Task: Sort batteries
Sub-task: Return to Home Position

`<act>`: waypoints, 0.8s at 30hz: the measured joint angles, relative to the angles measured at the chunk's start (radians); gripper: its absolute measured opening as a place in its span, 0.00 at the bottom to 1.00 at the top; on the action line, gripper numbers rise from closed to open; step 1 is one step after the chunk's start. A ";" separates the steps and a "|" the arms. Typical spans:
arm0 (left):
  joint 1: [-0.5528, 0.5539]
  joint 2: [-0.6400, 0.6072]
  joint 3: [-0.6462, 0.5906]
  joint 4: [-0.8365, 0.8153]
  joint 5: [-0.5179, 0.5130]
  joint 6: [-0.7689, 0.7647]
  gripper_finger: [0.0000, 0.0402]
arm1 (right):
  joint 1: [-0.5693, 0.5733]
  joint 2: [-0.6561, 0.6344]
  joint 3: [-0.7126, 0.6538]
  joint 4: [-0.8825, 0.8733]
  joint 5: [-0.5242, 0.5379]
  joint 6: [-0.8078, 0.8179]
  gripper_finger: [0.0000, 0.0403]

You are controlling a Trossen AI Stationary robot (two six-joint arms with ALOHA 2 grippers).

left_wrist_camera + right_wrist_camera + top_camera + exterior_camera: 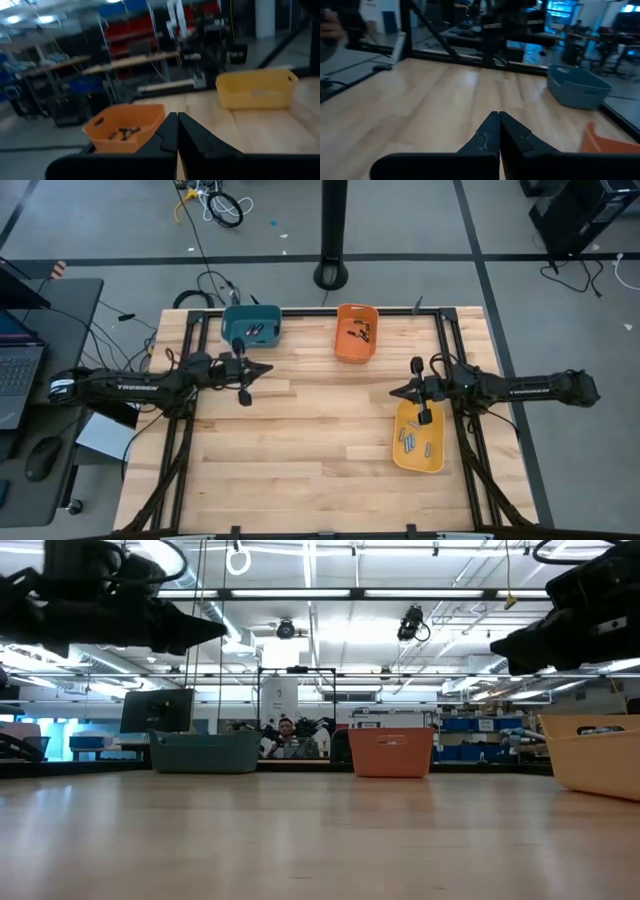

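Note:
The batteries lie in three plastic bins. A teal bin [251, 326] at the far left holds a few batteries [254, 331]. An orange bin [356, 331] at the far middle holds several [123, 132]. A yellow bin [419, 436] at the right holds several grey ones [411, 442]. My left gripper [268, 369] is shut and empty, level, just near of the teal bin. My right gripper [393, 392] is shut and empty, level, by the yellow bin's far end.
A black metal frame [440, 330] runs along the table's far and side edges. The wooden top [320, 440] between the two grippers and toward the near edge is bare. A laptop [15, 365] and a mouse [42, 458] sit on a side desk to the left.

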 joint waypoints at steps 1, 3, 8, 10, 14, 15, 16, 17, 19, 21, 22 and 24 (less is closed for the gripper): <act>0.000 -0.003 -0.027 0.053 -0.004 -0.002 0.03 | -0.013 -0.019 0.000 -0.020 0.003 -0.002 0.02; 0.000 -0.016 -0.069 0.135 -0.011 -0.004 0.03 | -0.042 -0.058 0.000 -0.041 0.004 -0.003 0.02; 0.000 -0.112 -0.125 0.119 -0.037 -0.008 0.03 | -0.112 -0.161 0.000 -0.116 0.004 0.011 0.02; 0.000 -0.165 -0.126 0.038 -0.037 -0.017 0.03 | -0.129 -0.208 0.000 -0.180 0.004 0.029 0.02; 0.000 -0.309 -0.126 -0.162 -0.044 -0.014 0.03 | -0.134 -0.304 0.000 -0.251 0.002 0.046 0.02; 0.000 -0.351 -0.126 -0.211 -0.050 -0.013 0.03 | -0.131 -0.320 0.000 -0.248 0.001 0.036 0.02; 0.000 -0.390 -0.126 -0.253 -0.054 -0.013 0.03 | -0.127 -0.334 0.000 -0.249 0.001 0.021 0.02; 0.000 -0.435 -0.126 -0.294 -0.056 -0.013 0.03 | -0.126 -0.345 0.000 -0.251 0.001 0.009 0.02; 0.000 -0.524 -0.126 -0.373 -0.075 -0.013 0.03 | -0.127 -0.352 0.000 -0.252 0.012 0.001 0.02; 0.000 -0.618 -0.126 -0.467 -0.095 -0.019 0.03 | -0.127 -0.348 0.000 -0.253 0.019 0.000 0.02; 0.000 -0.662 -0.126 -0.510 -0.106 -0.023 0.03 | -0.127 -0.344 0.000 -0.255 0.025 0.000 0.02; 0.000 -0.759 -0.126 -0.605 -0.112 -0.029 0.03 | -0.127 -0.335 0.000 -0.259 0.048 0.000 0.02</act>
